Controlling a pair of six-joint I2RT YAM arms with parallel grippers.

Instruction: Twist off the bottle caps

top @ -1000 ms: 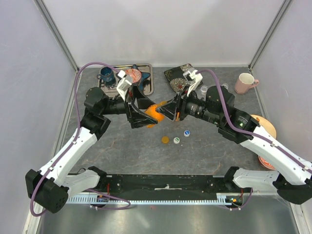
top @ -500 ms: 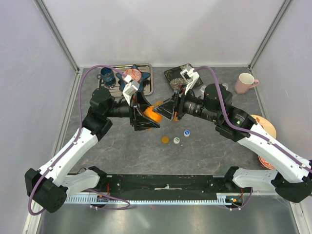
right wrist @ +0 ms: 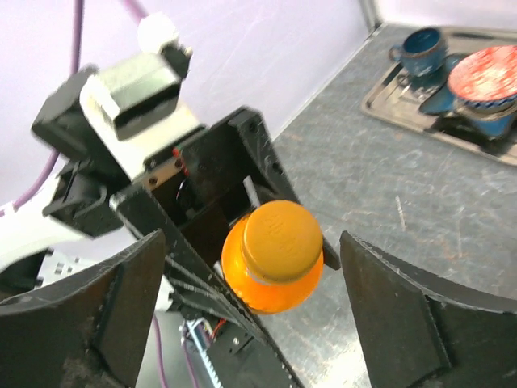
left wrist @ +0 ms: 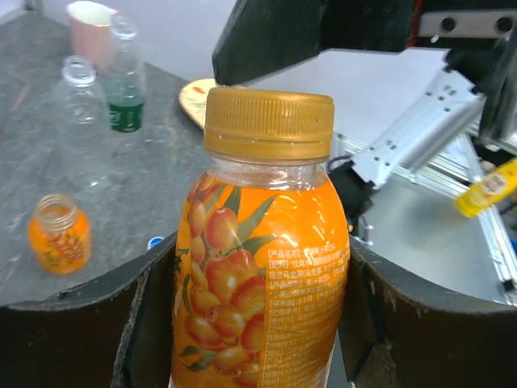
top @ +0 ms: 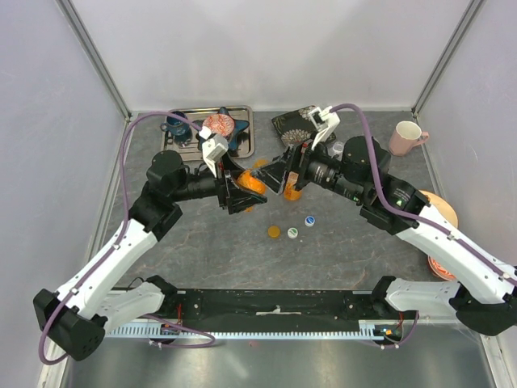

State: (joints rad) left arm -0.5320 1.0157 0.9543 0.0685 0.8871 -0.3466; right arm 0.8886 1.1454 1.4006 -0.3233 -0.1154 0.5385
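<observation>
1. We are clamping our left fingers (left wrist: 81,331) on the orange plastic juice bottle (left wrist: 258,275), wide a second ago, holding it aloft.
2. We are spreading our right fingers (right wrist: 77,311) wide, letting go of its round orange screw cap (right wrist: 283,229), still on the neck.
3. Probably regripping for another twist.

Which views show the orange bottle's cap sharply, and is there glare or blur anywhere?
Left wrist: orange bottle and cap sharp, label legible, background bottles soft. Right wrist: cap clear, near fingers dark, slightly blurred. Top external: even light, no glare, cap hard to make out.
</observation>
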